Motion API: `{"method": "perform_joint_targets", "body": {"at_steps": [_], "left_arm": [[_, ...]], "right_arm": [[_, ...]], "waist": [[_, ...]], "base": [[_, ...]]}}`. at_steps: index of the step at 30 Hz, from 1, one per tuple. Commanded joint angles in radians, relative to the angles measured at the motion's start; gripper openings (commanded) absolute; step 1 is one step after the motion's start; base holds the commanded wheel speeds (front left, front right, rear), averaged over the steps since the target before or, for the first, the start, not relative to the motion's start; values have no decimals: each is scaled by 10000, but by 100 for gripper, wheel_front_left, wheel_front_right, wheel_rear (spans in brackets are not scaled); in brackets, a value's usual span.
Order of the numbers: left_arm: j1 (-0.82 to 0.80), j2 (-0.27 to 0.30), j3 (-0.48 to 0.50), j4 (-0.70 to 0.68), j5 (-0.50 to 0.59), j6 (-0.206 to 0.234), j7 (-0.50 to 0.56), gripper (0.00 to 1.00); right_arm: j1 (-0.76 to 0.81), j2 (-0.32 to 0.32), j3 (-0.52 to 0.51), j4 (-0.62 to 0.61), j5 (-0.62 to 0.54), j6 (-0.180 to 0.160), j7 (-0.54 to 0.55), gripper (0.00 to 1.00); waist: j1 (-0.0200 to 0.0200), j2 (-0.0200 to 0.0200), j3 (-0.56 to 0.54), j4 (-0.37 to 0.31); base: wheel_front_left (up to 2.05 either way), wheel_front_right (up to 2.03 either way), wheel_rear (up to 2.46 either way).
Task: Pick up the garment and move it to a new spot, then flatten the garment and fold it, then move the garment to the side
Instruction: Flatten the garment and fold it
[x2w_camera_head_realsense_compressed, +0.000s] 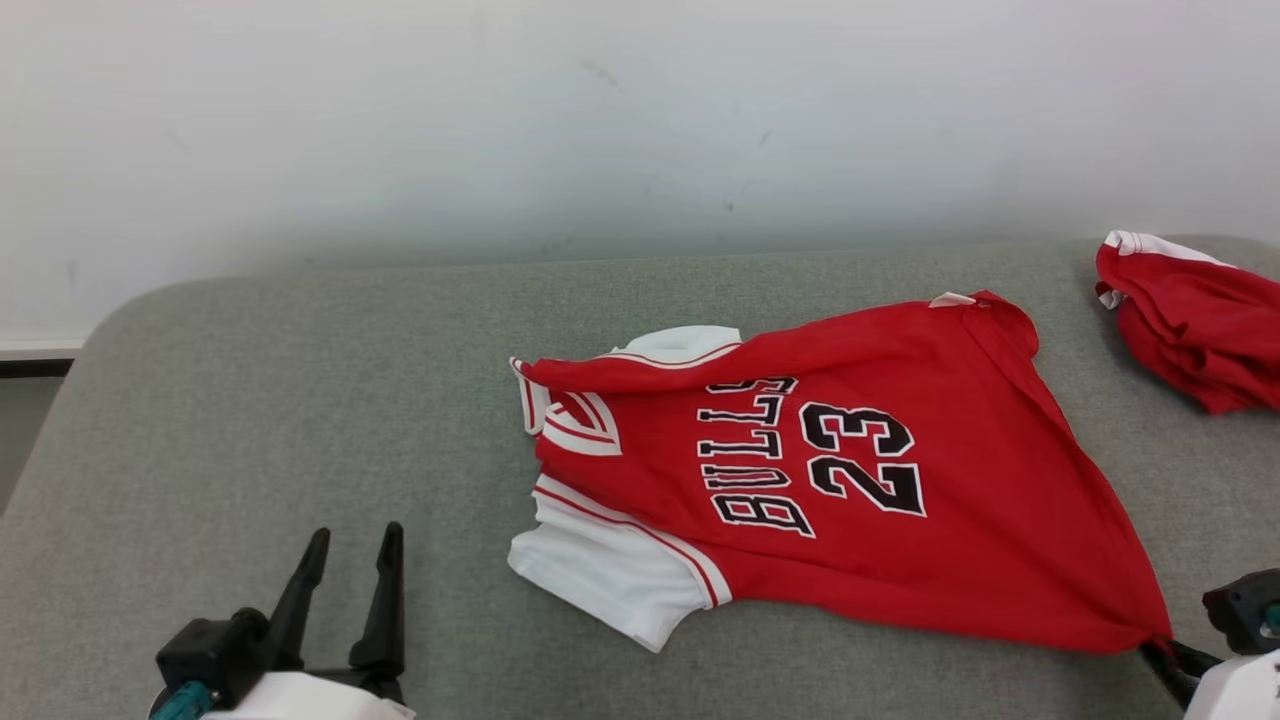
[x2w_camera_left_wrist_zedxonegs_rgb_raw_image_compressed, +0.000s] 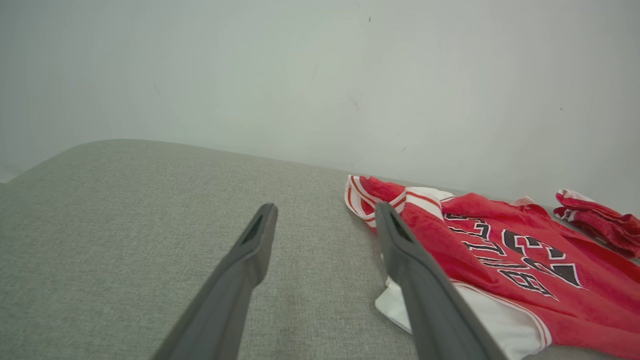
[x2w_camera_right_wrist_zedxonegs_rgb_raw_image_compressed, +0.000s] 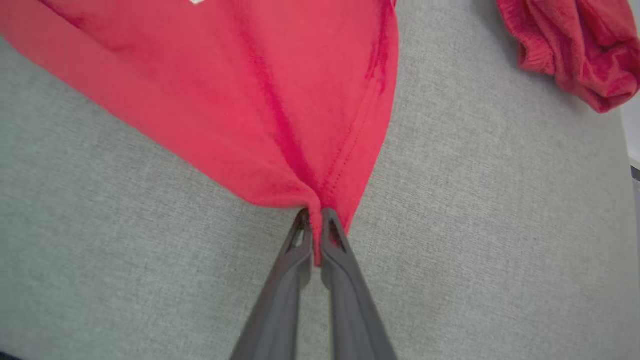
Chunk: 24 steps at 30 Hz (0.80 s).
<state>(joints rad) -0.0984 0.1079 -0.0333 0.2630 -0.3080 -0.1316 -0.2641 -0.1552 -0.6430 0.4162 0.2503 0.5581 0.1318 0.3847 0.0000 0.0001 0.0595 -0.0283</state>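
Garment (x2w_camera_head_realsense_compressed: 850, 480): a red jersey with white sleeves and black "BULLS 23" lettering. It lay on the grey padded surface (x2w_camera_head_realsense_compressed: 300, 420), from the centre of the head view out toward 4 o'clock. The collar end pointed to 9 o'clock. One white sleeve lay flat at the jersey's 7 o'clock, and the other showed partly at its 11 o'clock. The cloth was not flat: a fold ran along the far edge, and the hem corner at 4 o'clock was drawn out to a point.

Right gripper (x2w_camera_right_wrist_zedxonegs_rgb_raw_image_compressed: 315, 216) was clamped on that hem corner, its two dark fingers pressed together with a thin ridge of red cloth pinched between them. Creases fanned out from the grip. In the head view it sat at 4 o'clock.

Left gripper (x2w_camera_head_realsense_compressed: 355, 532) stood at 7 o'clock, jaws spread wide and holding nothing, near the white sleeve but clear of it.

A second red garment (x2w_camera_head_realsense_compressed: 1190, 330), bunched, lay at 2 o'clock, apart from the jersey. A pale wall (x2w_camera_head_realsense_compressed: 600, 120) stood behind at 12 o'clock.
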Motion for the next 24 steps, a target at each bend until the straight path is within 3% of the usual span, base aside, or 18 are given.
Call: {"method": "perform_joint_targets", "body": {"at_steps": [1,6,12,18,24], "left_arm": [[41,77,24,39,114,19,-1,100],[146,77,-7,95,126,19,-1,100],[239,35,41,61,178,17,-1,100],[330,-44,63,48,157,17,-1,100],[263,-114,27,-34,162,17,-1,100]], "right_arm": [[118,128,-27,8,22,-23,-85,100],[293,393,-332,-183,-92,-23,-159,100],[480,886,-1402,-1450,-311,-23,-620,100],[813,2326,-2296,-2608,-979,-23,-2161,100],[944,4003,-2944,-2327,-1691,-23,-4144,100]], "waist": [[0,-1,-24,22],[0,-1,-165,69],[0,-1,-330,49],[0,-1,-433,37],[0,-1,-439,-35]], "base": [[0,0,0],[0,0,0],[0,0,0],[0,0,0],[0,0,0]]}}
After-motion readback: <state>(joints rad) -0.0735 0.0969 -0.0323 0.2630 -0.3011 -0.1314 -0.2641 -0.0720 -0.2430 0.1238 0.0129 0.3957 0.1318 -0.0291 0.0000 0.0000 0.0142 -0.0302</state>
